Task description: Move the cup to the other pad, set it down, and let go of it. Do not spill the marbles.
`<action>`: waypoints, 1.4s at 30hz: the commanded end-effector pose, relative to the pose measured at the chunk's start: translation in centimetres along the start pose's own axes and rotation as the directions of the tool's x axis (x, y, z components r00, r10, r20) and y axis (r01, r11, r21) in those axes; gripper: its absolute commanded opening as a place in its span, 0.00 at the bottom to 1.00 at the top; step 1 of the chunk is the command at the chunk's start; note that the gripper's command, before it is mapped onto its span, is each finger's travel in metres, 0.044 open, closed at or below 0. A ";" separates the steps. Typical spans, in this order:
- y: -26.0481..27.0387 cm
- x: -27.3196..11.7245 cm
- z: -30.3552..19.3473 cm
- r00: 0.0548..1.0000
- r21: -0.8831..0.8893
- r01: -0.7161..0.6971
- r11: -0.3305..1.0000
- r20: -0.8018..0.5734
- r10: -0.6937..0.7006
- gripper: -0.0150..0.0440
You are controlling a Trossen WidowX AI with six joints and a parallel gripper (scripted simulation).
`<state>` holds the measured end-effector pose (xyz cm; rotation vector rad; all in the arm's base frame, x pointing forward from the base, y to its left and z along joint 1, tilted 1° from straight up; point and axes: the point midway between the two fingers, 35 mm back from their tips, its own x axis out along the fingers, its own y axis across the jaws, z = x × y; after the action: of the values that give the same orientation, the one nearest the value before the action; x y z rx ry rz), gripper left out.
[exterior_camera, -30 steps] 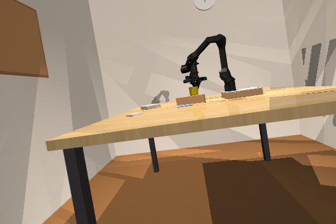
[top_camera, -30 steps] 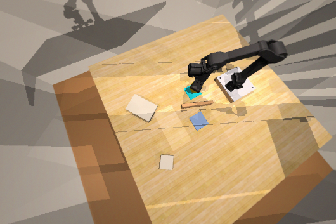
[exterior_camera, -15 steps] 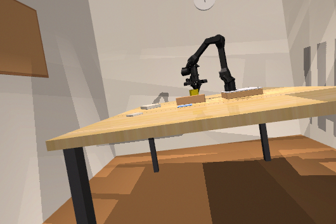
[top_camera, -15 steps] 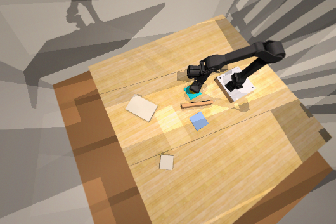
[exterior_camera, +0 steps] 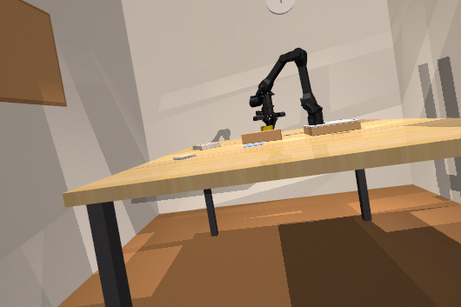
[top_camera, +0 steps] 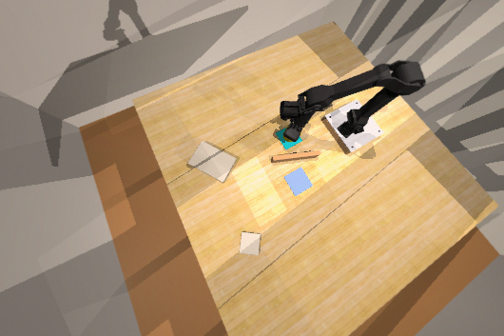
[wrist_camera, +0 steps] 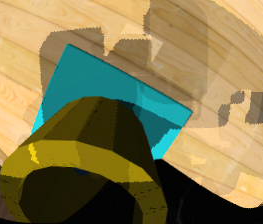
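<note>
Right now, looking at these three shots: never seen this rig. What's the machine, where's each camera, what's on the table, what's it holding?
It's a single black jointed arm bolted to a white base plate on a wooden table. One picture looks down from above, one from low at the side, and one from a camera on the wrist. Its gripper is shut on a yellow cup, just above a teal pad. Also on the table are a wooden bar, a light blue pad and two pale flat plates. Only a bit of a dark blue marble is visible inside the cup.
</note>
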<state>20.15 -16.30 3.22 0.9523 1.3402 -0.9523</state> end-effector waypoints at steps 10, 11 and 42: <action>0.0 -0.1 0.0 1.000 0.000 0.000 1.000 0.001 0.000 0.25; 0.0 -0.1 0.0 1.000 0.000 0.000 1.000 0.001 0.000 0.25; 0.1 -2.6 0.1 1.000 -0.002 0.002 1.000 0.001 -0.002 0.50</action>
<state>20.09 -16.19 5.06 0.9528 1.3503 -0.9518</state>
